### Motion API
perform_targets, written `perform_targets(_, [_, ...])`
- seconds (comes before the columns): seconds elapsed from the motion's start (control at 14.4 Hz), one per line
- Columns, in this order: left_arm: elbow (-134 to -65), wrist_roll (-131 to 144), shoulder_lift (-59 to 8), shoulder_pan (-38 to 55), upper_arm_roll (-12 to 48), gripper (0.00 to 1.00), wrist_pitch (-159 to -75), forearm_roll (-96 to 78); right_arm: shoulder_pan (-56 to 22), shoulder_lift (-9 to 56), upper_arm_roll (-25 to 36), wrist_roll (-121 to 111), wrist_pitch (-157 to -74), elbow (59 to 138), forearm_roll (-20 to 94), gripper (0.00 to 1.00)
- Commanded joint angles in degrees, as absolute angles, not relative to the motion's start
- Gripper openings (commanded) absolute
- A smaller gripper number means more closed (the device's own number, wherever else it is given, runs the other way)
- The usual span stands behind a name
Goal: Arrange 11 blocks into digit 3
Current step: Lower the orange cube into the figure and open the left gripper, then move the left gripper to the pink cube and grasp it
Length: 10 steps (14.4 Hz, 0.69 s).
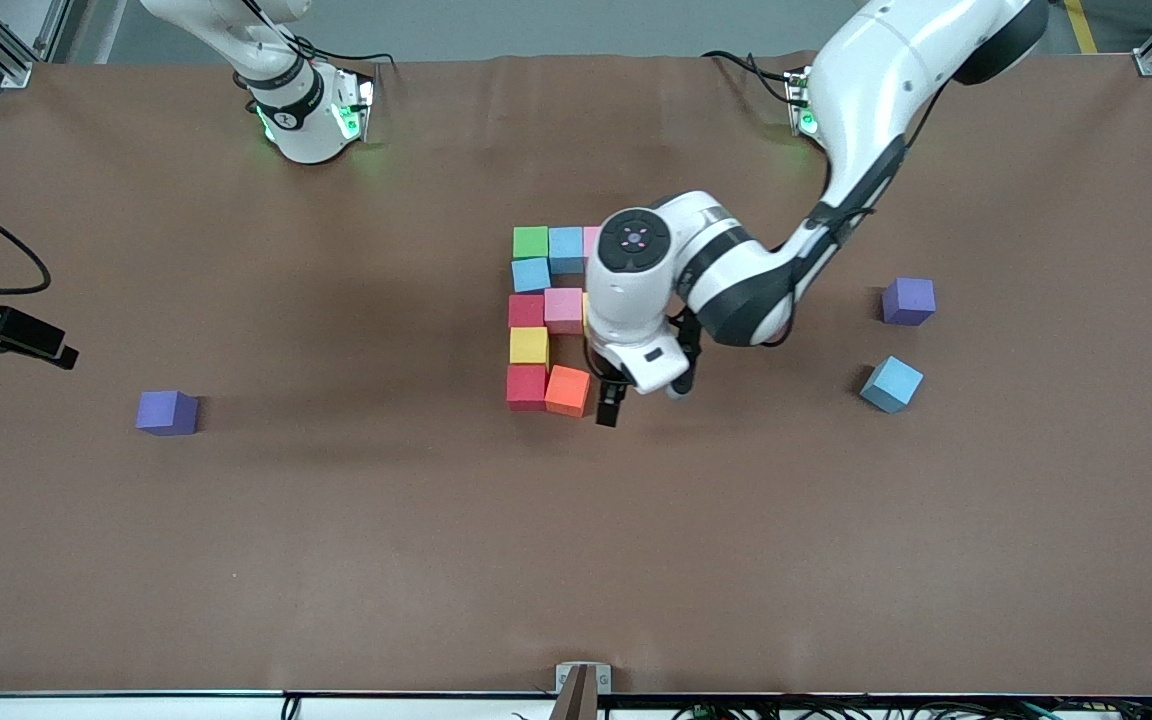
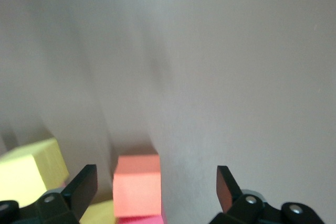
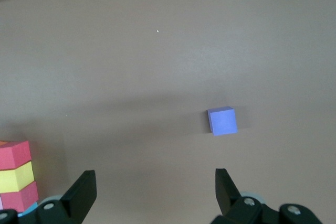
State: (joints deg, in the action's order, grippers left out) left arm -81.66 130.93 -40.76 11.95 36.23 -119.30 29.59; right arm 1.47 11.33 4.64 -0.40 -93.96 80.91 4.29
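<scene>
The blocks lie in a cluster mid-table: green, light blue, a pink one partly hidden by the left arm, light blue, red, pink, yellow, red and orange. My left gripper hangs open well above the orange block, which shows between the fingers in the left wrist view. One more light blue block lies apart toward the left arm's end. My right gripper is open and holds nothing; it is at the left edge of the front view.
Two purple cubes lie loose: one beside the lone light blue block, the other toward the right arm's end, which also shows as a purple cube in the right wrist view. My black right gripper juts in at the table's edge.
</scene>
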Motion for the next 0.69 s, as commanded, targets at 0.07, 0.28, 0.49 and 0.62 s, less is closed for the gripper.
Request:
perform_targets(0.07, [-95.2,125.7,-31.7,-1.5,42.8,1.0,-119.3,29.6,1.8,8.3,3.9,-1.2,-96.0,84.7,2.9,1.0])
perform_targets(0.28, [-103.5,117.0,-28.6,-15.3,50.9,1.0,-119.4,29.7,1.8,7.0,3.9,-1.6,-97.8,87.1,2.4,1.0])
perform_targets(0.49, [-111.3,110.0,-27.4,-29.7,59.6,1.0,-119.9,31.2,1.9,5.8,3.9,-1.7,-99.6,89.2,2.1,1.0])
perform_targets(0.62, [-118.0,107.8,-27.2,-39.1,66.6,1.0,-120.7,36.4,1.8,5.4,3.9,-1.8,-100.2,89.7,2.0,1.0])
